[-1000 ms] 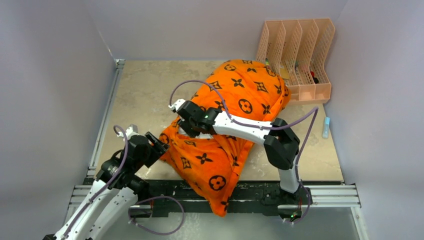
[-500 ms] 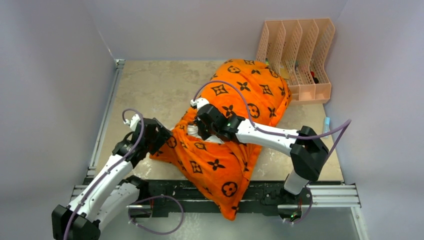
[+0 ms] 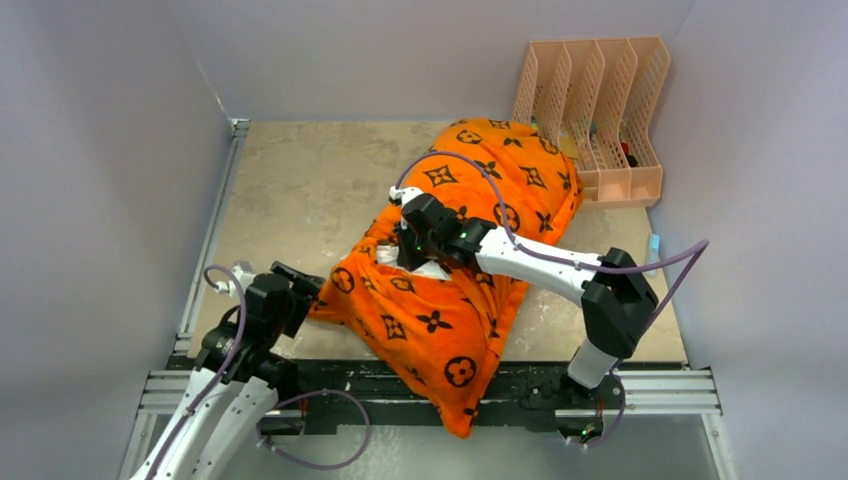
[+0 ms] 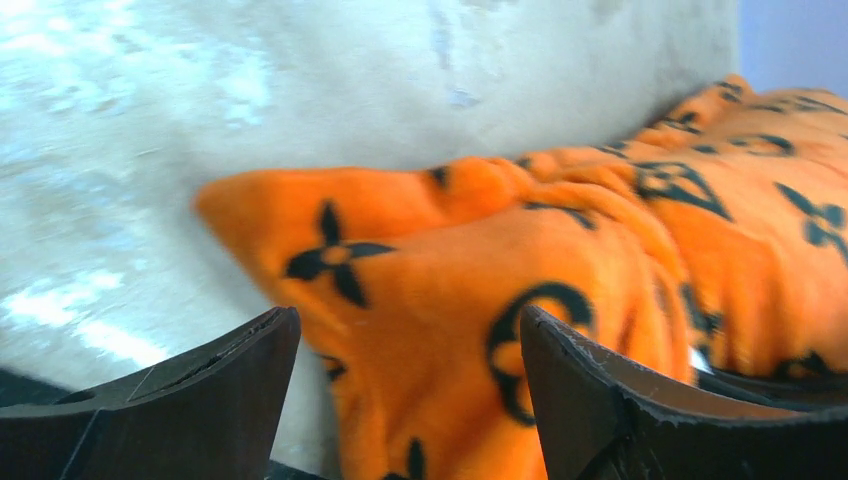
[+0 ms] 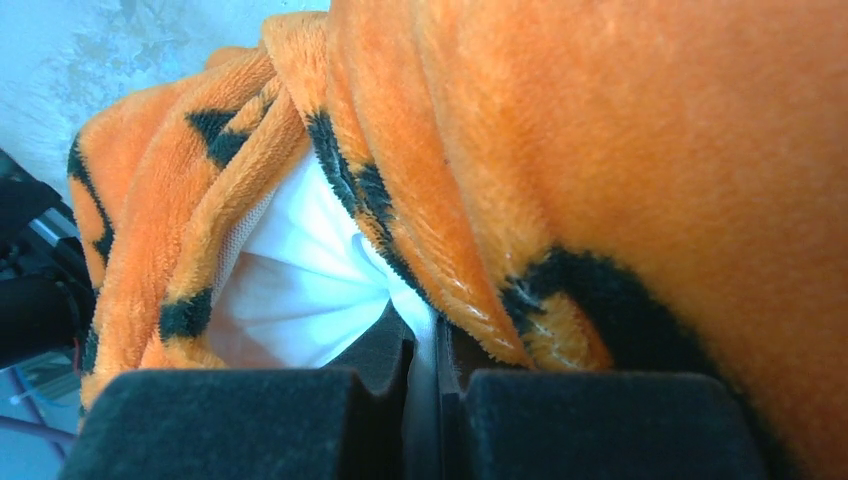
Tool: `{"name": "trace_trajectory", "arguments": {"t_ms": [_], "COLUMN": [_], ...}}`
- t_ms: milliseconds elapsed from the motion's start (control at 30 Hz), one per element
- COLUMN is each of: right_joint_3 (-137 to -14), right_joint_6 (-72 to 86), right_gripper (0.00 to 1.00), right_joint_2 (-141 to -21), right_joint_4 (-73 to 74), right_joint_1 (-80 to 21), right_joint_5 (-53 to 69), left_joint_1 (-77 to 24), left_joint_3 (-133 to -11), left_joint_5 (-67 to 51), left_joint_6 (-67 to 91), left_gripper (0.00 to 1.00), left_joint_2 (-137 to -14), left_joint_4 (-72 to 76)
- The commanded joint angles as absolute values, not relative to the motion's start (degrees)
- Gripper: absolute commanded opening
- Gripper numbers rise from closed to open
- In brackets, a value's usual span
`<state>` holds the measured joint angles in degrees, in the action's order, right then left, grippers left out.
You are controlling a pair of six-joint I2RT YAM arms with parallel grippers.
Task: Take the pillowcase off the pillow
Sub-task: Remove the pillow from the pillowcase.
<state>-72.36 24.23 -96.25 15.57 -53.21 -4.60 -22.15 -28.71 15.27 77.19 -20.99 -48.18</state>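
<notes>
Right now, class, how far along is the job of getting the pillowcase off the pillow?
Done: little. The pillowcase covers nearly all of the pillow; only a white patch shows at its opening. In hand: the right gripper is shut on that patch, and the left gripper is open at a pillowcase corner, gripping nothing. Left: pulling the case off.

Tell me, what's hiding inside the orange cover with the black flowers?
A white pillow peeks out at the opening of the pillowcase, where the right pincer pinches it. The rest of the pillow is covered by orange fabric, so I can't see it.
</notes>
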Motion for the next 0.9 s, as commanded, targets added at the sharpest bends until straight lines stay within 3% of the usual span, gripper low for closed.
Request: {"name": "trace_trajectory", "arguments": {"t_ms": [0, 300, 467, 500, 567, 667, 700, 767, 867], "right_joint_3": [-72.7, -73.2, -74.5, -74.9, -75.6, -75.2, -74.8, -75.3, -78.6], "right_joint_6": [22.4, 23.0, 22.8, 22.6, 21.9, 20.6, 20.0, 18.4, 14.4], "right_gripper": [0.0, 0.0, 0.0, 0.0, 0.0, 0.0, 0.0, 0.04, 0.25], "right_joint_2": [-96.9, -96.1, -95.0, -95.0, -94.8, -93.0, -91.8, -89.4, -86.9], "right_joint_4": [28.6, 27.6, 27.8, 28.1, 27.7, 26.3, 25.9, 25.5, 25.6], "right_joint_1": [-44.6, -44.1, -44.1, -44.1, -44.2, -45.3, -45.8, -46.4, -49.3], "right_joint_5": [-11.7, -7.8, -5.7, -5.0, -4.5, -1.2, -0.3, 3.6, 8.6], "left_joint_1": [-22.1, -22.1, -22.1, -22.1, -22.1, -22.1, -22.1, -22.1, -22.1], "left_joint_3": [-29.2, -16.0, -5.0, -4.1, -4.1, -5.3, -5.8, -6.9, -8.0], "left_joint_5": [21.0, 13.3, 8.3, 7.8, 7.6, 6.7, 6.0, 4.0, 0.5], "left_joint_6": [83.2, 89.6, 93.8, 94.3, 93.3, 91.6, 91.2, 88.0, 84.2], "left_gripper": [0.81, 0.83, 0.84, 0.8, 0.58, 0.1, 0.0, 0.0, 0.0], "left_joint_2": [-23.6, -26.2, -30.4, -31.4, -33.5, -36.4, -37.0, -38.1, -39.5], "left_joint_4": [-57.3, -29.7, -6.8, -2.9, 3.7, 8.9, 9.7, 11.1, 12.7]}}
